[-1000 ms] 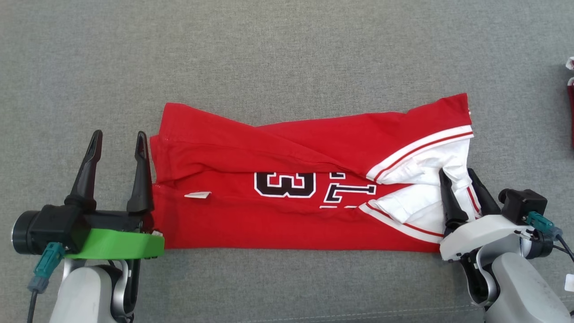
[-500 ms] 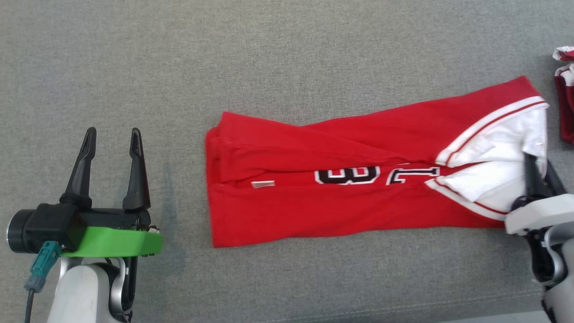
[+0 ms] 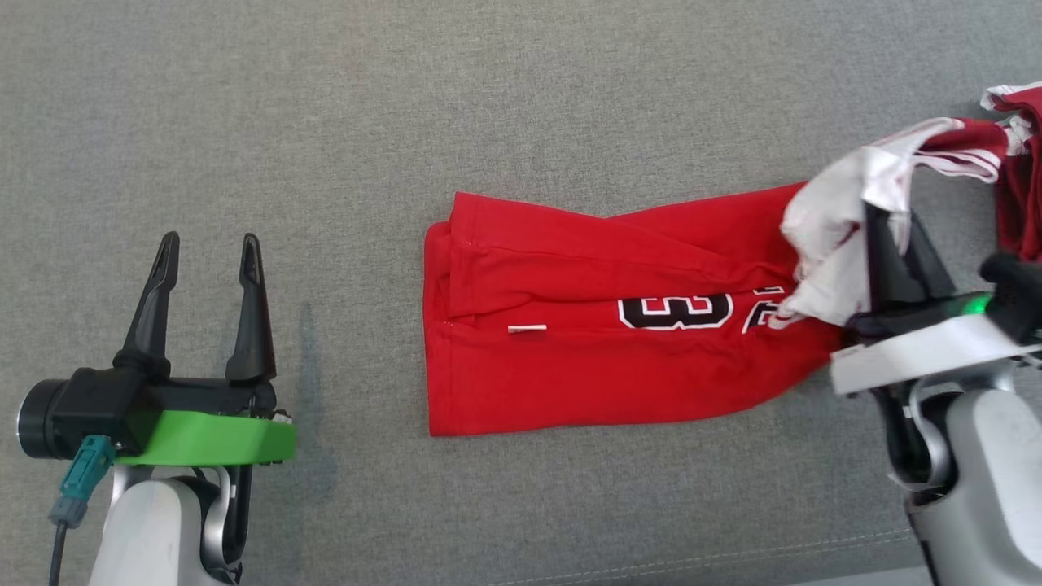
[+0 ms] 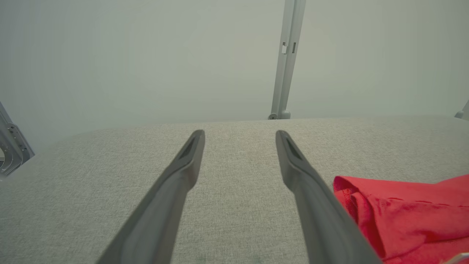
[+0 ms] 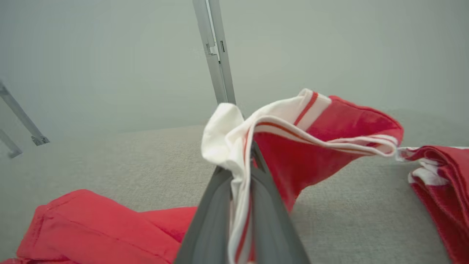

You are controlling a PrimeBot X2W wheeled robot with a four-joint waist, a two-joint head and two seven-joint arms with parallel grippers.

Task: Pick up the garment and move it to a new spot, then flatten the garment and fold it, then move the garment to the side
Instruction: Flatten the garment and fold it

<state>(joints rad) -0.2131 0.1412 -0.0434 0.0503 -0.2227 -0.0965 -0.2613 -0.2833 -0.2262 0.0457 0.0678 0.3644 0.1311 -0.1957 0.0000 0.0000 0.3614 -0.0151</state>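
Note:
The garment is a red jersey with black-and-white numbers, folded into a long band on the grey cloth surface. My right gripper is shut on its white, red-striped end, which it holds bunched and raised off the surface. In the right wrist view the white cloth drapes over the closed fingers and the red part trails down to the left. My left gripper is open at the lower left, well apart from the garment's left edge. In the left wrist view, the red edge lies to the right of the open fingers.
A second red and white cloth lies at the far right edge, close to the raised end; it also appears in the right wrist view. A metal post stands behind the surface. A seam runs along the front edge.
My right gripper has shut on the garment's white end, dragged the garment to the right and lifted that end. The left gripper has stayed open in place.

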